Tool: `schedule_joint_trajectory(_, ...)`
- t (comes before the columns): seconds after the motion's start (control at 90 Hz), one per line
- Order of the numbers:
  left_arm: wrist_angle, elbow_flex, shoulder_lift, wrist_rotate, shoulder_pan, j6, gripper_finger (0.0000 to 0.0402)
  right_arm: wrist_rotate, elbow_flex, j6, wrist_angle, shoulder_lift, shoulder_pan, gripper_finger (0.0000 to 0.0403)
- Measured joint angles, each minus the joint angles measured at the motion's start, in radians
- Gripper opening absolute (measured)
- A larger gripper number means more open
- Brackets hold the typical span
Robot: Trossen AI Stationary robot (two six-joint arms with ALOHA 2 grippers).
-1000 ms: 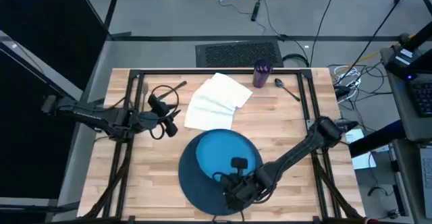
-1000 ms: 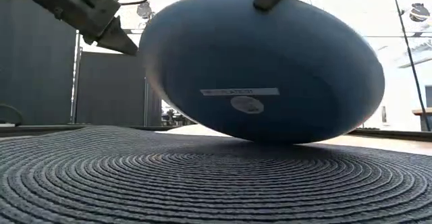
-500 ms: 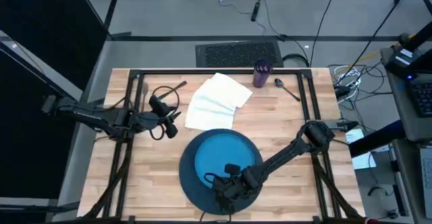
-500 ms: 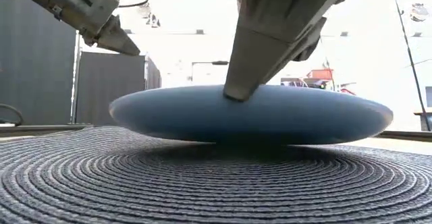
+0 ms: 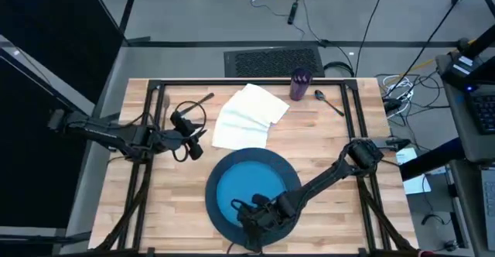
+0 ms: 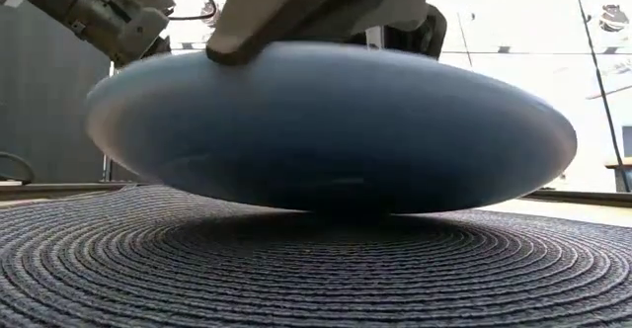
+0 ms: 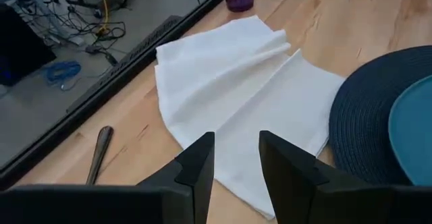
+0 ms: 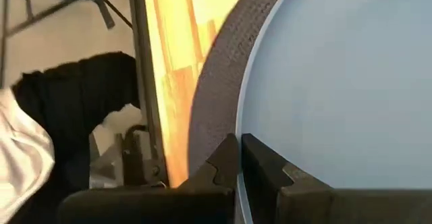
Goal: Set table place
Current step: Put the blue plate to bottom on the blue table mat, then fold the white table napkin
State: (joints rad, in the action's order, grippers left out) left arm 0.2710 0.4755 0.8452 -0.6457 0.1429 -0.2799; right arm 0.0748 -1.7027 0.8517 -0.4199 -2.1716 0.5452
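Blue plate [image 5: 249, 189] on navy disc [image 5: 219, 214], rim pinched by right pincer [image 5: 246, 210]; left pincer [image 5: 193, 142] spread.

**Pale plank tabletop and what lies on it**

The tabletop [image 5: 325, 145] of pale planks carries a dark navy disc [image 5: 219, 210] at its near middle. Beyond the disc lies a rumpled white napkin [image 5: 247, 114]. At the far edge stand a purple cup [image 5: 299, 84] and a spoon [image 5: 328, 101] beside it.

Right gripper [image 5: 249, 217] low, fingers pinched close; left gripper [image 5: 198, 142] hovering, parted.
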Motion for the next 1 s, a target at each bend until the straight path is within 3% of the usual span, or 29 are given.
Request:
schedule_joint_trajectory(0.7, -0.001, 0.0, 0.0, 0.036, 0.001, -0.003, 0.0104, -0.031, 0.0, 0.134, 0.028, -0.067, 0.013, 0.0004)
schedule_joint_trajectory(0.822, -0.001, 0.0, 0.0, 0.046, 0.001, -0.002, 0.0104, -0.051, 0.0, 0.138, 0.064, -0.067, 0.013, 0.0033)
schedule_joint_trajectory(1.0, -0.012, 0.0, 0.0, 0.042, 0.001, -0.002, 0.0104, -0.086, 0.0, 0.087, 0.109, -0.067, 0.013, 0.011)
